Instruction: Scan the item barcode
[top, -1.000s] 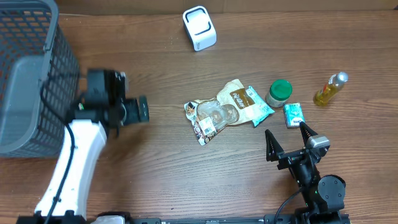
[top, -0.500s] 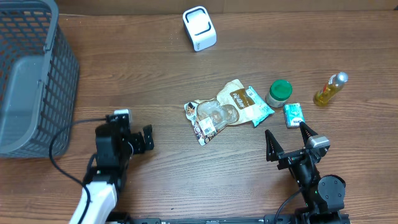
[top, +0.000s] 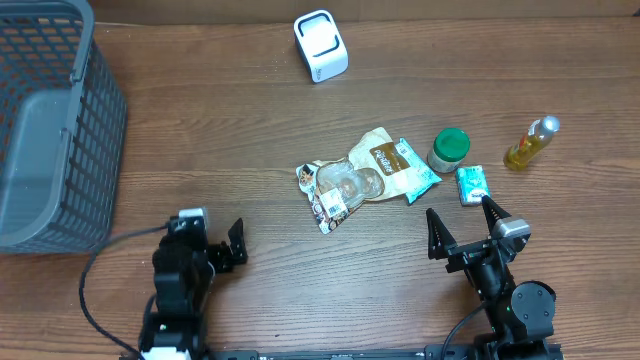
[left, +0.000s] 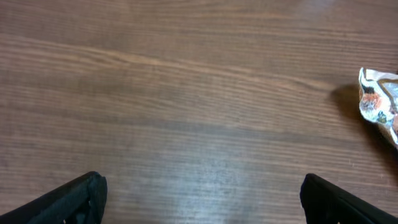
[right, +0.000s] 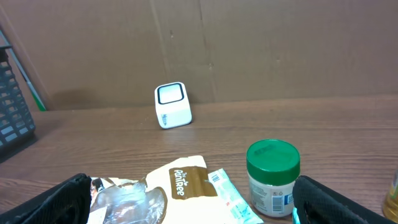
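Wood-grain table (top: 300, 290), cardboard wall (right: 280, 50) behind; left gripper (top: 213, 231), right gripper (top: 459, 212) both spread.

On the worktop (top: 250, 120), a plastic basket (top: 60, 130) stands at the far left and a barcode scanner (top: 320, 45) at the back near the middle, well apart from each other. A pile of overlapping snack packets (top: 365, 175) lies in the middle, with a jar (top: 448, 150) just to its right, a small packet (top: 471, 185) just before the jar and a bottle (top: 530, 143) standing farther right. The left gripper (left: 200, 190) sits at the near left, well apart from the pile, and the right gripper (top: 458, 215) at the near right, just before the small packet.
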